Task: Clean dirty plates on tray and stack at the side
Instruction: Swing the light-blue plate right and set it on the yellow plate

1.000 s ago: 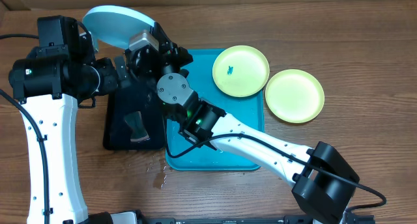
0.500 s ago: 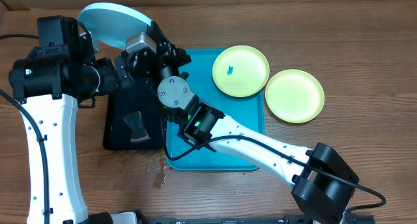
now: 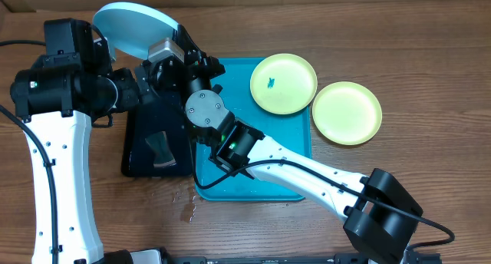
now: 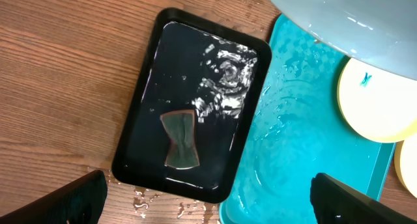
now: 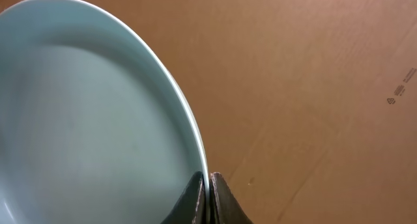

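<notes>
Overhead, my right claw (image 3: pixel 165 53) held the light blue plate (image 3: pixel 136 28) tilted up in the air above the far end of the black tray (image 3: pixel 134 153), clear of the turquoise tray (image 3: pixel 288 133). In the right wrist view my two fingers were pressed onto that plate's rim, pinching it edge-on. My left claw (image 4: pixel 208 185) was spread wide with nothing in it. Its camera looked down on the black tray's shallow water, where the dark sponge (image 4: pixel 180 140) lay untouched by either claw.

As for progress, I judged the job less than halfway done. One yellow-green plate (image 3: pixel 347 113) lay flat on the wooden table (image 3: pixel 430 49) just to the right of the turquoise tray. It showed no smear that I could see, so it looked like the start of the side stack. A second yellow-green plate (image 3: pixel 283 84) sat at the far right corner of the turquoise tray, overhanging the rim, with a small blue smear (image 3: pixel 271 83) on its pale centre. That one clearly had to be cleaned.

I could not tell whether the blue plate in my grip was fully clean. What showed of its face looked unmarked. It had yet to be carried over and set on the plate at the side, and the smeared plate would have to follow it.
</notes>
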